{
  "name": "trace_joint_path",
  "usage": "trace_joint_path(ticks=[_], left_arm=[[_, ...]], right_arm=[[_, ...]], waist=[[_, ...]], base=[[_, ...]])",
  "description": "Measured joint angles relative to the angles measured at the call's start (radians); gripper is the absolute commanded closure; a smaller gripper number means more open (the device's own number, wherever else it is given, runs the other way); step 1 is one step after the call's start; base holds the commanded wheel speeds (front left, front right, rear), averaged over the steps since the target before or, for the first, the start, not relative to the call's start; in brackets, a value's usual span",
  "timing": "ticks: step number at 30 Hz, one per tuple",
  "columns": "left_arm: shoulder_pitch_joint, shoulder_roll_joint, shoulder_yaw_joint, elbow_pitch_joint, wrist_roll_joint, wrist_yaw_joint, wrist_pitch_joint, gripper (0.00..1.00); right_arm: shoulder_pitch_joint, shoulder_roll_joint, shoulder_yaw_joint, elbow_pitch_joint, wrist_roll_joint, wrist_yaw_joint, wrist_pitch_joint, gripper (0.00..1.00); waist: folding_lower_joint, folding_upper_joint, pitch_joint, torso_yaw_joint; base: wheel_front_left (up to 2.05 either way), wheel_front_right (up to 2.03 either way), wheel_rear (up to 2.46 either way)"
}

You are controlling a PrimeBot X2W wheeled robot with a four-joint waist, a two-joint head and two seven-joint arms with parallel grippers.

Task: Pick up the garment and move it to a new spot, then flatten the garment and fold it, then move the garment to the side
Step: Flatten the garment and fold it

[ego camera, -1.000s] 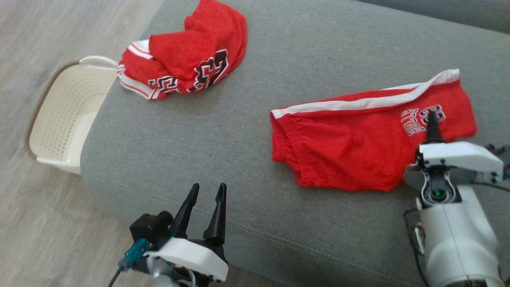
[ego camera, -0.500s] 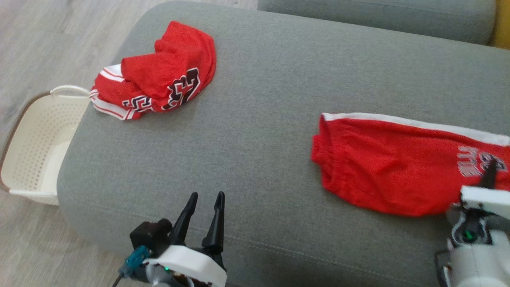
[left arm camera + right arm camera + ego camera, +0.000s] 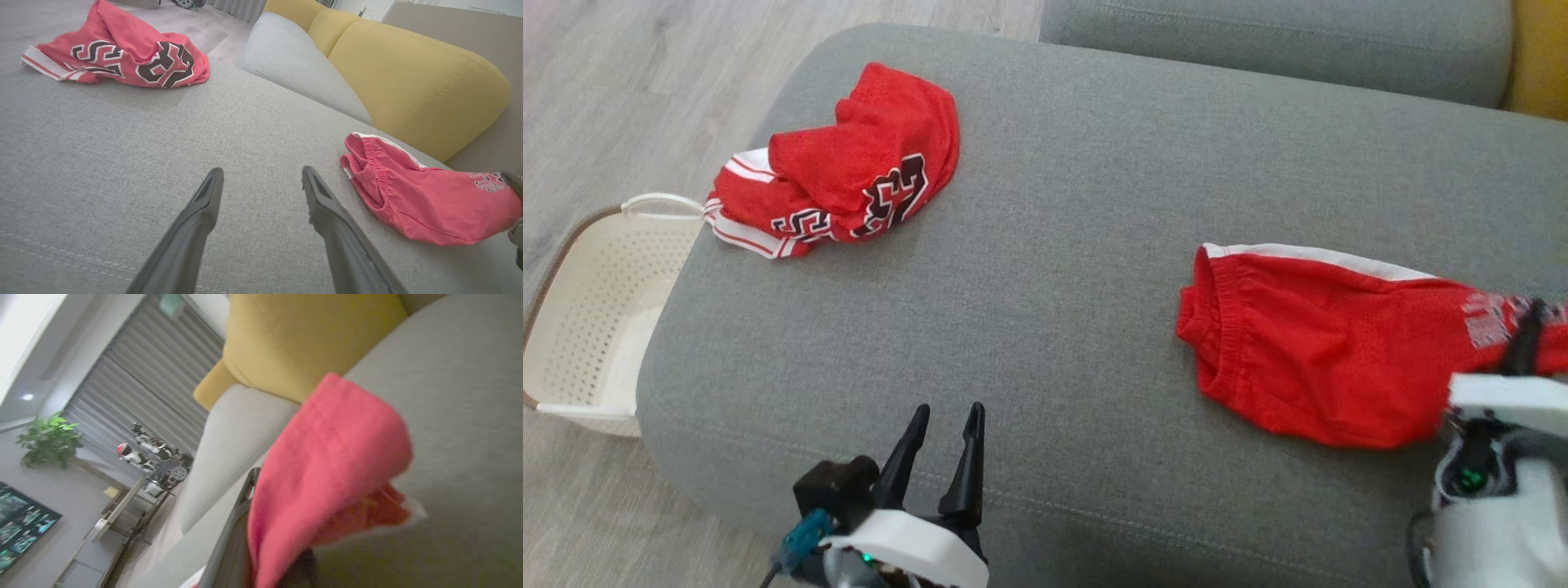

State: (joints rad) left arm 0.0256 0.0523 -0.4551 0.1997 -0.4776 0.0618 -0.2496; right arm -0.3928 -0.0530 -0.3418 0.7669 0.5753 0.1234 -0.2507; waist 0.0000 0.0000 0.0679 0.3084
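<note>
The garment, a pair of red shorts (image 3: pixel 1307 359) with a white side stripe, lies folded on the right of the grey sofa seat (image 3: pixel 1054 204). My right gripper (image 3: pixel 1523 343) is shut on its right end, over the printed lettering. In the right wrist view the red cloth (image 3: pixel 327 457) drapes over one dark finger (image 3: pixel 235 522) and hides the other. My left gripper (image 3: pixel 947 408) hovers open and empty at the seat's front edge. In the left wrist view its fingers (image 3: pixel 261 171) spread wide, with the shorts (image 3: pixel 421 200) off to their right.
A second red garment, a crumpled jersey (image 3: pixel 849 171) with black numbers, lies at the seat's far left corner (image 3: pixel 122 53). A cream perforated basket (image 3: pixel 596 310) stands on the wooden floor left of the sofa. Yellow cushions (image 3: pixel 408 69) rise behind the seat.
The head camera has shifted. Measured against the jersey, the shorts have slid to the right with my right gripper shut on them. My left gripper has stayed open in place.
</note>
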Motion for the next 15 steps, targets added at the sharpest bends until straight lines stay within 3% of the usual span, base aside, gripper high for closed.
trace_joint_path(ticks=[5, 15], left_arm=[[0.003, 0.000, -0.005, 0.007, 0.000, 0.000, 0.000, 0.00], [0.004, 0.000, -0.015, 0.015, 0.000, 0.000, 0.000, 0.00]], right_arm=[[0.024, 0.001, 0.195, -0.103, 0.072, 0.000, 0.000, 1.00], [0.078, 0.002, 0.439, -0.170, 0.063, 0.000, 0.000, 1.00]], waist=[[0.0000, 0.0000, -0.012, 0.011], [0.0000, 0.0000, -0.011, 0.056]], base=[[0.00, 0.00, 0.00], [0.00, 0.00, 0.00]])
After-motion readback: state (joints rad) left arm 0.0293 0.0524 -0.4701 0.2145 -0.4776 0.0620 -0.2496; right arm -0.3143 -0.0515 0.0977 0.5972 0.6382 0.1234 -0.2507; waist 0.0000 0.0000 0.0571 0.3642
